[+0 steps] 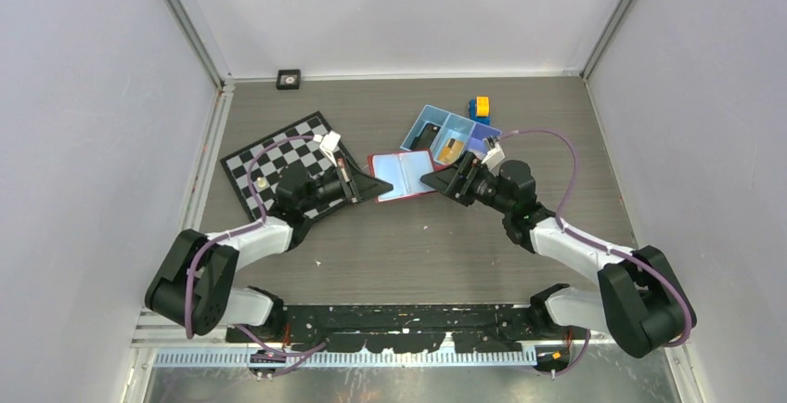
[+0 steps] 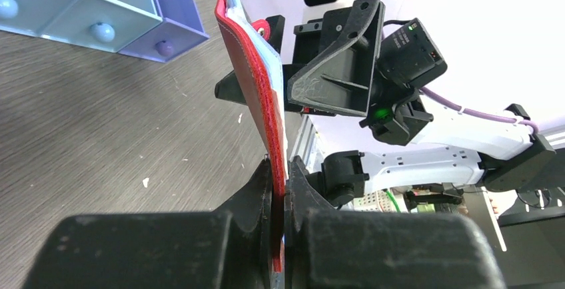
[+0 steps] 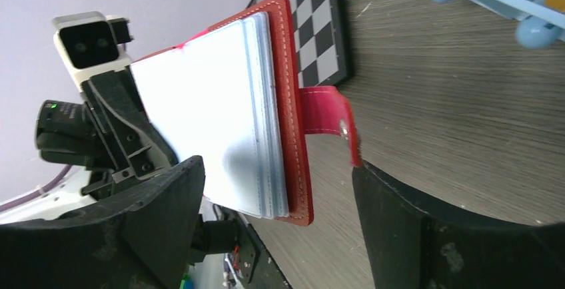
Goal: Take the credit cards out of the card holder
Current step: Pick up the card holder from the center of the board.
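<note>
The left gripper (image 2: 280, 184) is clamped tight on one edge of the red card holder (image 2: 250, 69), holding it over the middle of the table (image 1: 390, 254) between the two arms. Facing it, the right gripper (image 3: 276, 169) has its jaws spread wide and grips nothing. They straddle the holder's far edge, where the snap tab (image 3: 330, 112) hangs loose beside the pale inner sleeves (image 3: 206, 122).

Whether a card sits in those sleeves cannot be told. Just behind, an orange-gold card (image 1: 450, 151) lies in the middle compartment of the blue tray (image 1: 429, 115).

This looks like the step between extractions. The next move likely calls for the right fingers to close on the holder itself, before the left lets go to regrip.
</note>
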Robot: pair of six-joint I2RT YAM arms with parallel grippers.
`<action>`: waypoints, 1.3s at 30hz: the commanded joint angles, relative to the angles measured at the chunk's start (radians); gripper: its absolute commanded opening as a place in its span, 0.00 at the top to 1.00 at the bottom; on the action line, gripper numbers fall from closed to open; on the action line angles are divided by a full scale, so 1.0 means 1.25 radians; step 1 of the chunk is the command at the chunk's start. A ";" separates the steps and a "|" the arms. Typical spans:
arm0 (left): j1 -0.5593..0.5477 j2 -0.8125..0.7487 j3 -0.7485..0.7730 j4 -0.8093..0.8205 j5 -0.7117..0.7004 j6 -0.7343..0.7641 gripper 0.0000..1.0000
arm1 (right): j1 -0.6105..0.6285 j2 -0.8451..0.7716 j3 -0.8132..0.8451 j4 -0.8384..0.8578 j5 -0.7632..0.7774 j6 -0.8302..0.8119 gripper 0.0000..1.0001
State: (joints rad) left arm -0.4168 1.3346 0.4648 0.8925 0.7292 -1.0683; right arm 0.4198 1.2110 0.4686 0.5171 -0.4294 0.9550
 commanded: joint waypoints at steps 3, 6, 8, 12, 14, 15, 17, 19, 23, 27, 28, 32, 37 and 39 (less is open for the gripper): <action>0.003 0.017 -0.002 0.126 0.031 -0.031 1.00 | -0.003 -0.028 -0.019 0.143 -0.052 0.038 0.28; 0.003 0.023 -0.003 0.106 0.022 -0.016 1.00 | -0.004 -0.067 -0.031 0.133 -0.035 0.026 0.43; 0.003 0.025 -0.002 0.084 0.012 0.005 1.00 | -0.003 -0.095 -0.030 0.098 -0.019 0.009 0.51; 0.003 0.019 -0.004 0.049 0.001 0.034 1.00 | -0.004 -0.120 -0.026 0.069 -0.012 -0.006 0.63; 0.003 0.012 -0.003 0.040 0.002 0.040 1.00 | -0.002 -0.115 -0.021 0.066 -0.018 -0.013 0.68; 0.003 0.009 -0.004 0.040 0.001 0.043 1.00 | -0.002 -0.111 -0.017 0.059 -0.019 -0.018 0.70; 0.002 0.003 -0.007 0.039 0.002 0.047 1.00 | 0.004 -0.099 -0.007 0.040 -0.015 -0.030 0.72; 0.002 -0.003 -0.008 0.039 0.004 0.050 1.00 | 0.016 -0.086 0.003 0.017 -0.005 -0.050 0.73; -0.001 -0.017 -0.007 0.042 0.012 0.056 1.00 | 0.045 -0.065 0.022 -0.010 0.012 -0.077 0.75; -0.014 -0.020 -0.004 0.042 0.015 0.065 1.00 | 0.086 -0.056 0.042 -0.033 0.026 -0.111 0.78; -0.019 -0.017 -0.001 0.041 0.017 0.067 1.00 | 0.097 -0.053 0.047 -0.037 0.029 -0.121 0.78; -0.034 -0.008 0.007 0.041 0.019 0.072 1.00 | 0.148 -0.044 0.071 -0.067 0.052 -0.167 0.78; -0.038 -0.001 0.011 0.040 0.020 0.073 1.00 | 0.188 -0.049 0.090 -0.111 0.088 -0.205 0.79; -0.038 -0.001 0.013 0.025 0.016 0.078 1.00 | 0.189 -0.049 0.090 -0.112 0.088 -0.207 0.83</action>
State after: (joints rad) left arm -0.4526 1.3437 0.4519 0.8925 0.7380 -0.9943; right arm 0.6334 1.1542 0.5362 0.3786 -0.3290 0.7441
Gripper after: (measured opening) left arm 0.038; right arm 0.209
